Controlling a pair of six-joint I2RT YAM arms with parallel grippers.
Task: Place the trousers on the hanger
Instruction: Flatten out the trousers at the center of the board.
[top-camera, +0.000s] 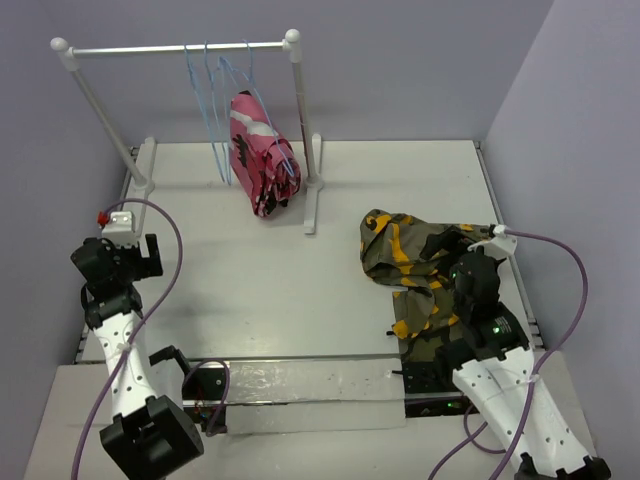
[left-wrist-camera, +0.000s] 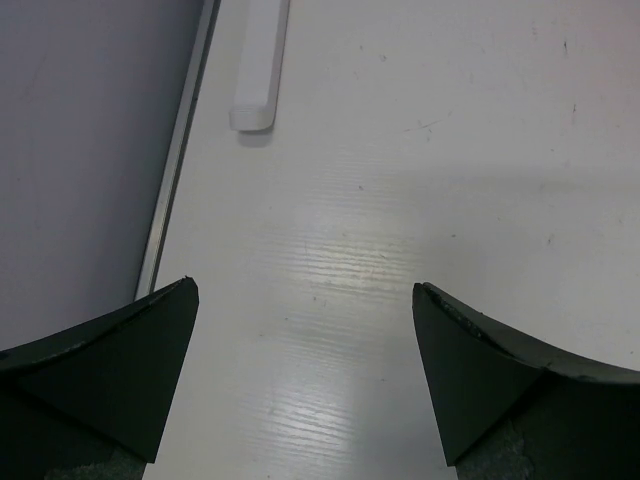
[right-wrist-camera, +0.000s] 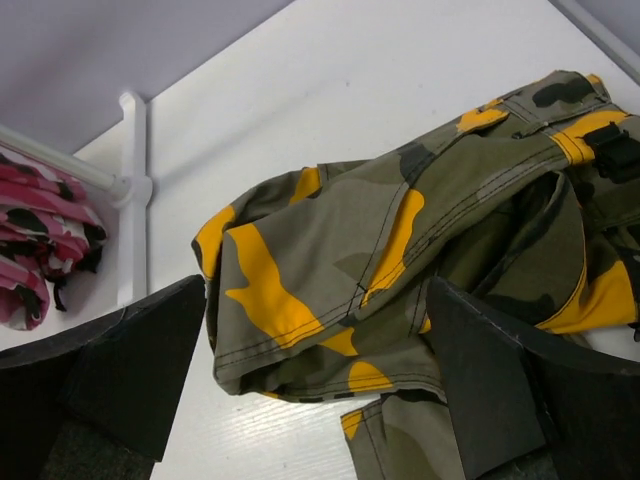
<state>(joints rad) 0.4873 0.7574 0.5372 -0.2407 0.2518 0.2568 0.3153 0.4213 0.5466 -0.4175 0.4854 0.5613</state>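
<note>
R gripper (right-wrist-camera: 318, 300) released, jaws wide, hovers just above crumpled trousers (right-wrist-camera: 400, 230) on tabletop (right-wrist-camera: 330, 90), prob. not touching. L gripper (left-wrist-camera: 305, 290) also released, well apart from them.

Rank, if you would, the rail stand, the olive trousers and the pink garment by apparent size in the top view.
Largest: rail stand.
Then the trousers.
Smallest: pink garment, though it hangs folded, farther from the camera.

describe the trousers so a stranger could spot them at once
On the white table, look to the right side, by the right arm. The trousers lie there in a crumpled heap, olive green with black and orange-yellow patches, unlike the pink camouflage garment hanging from the rail stand at the back.
</note>
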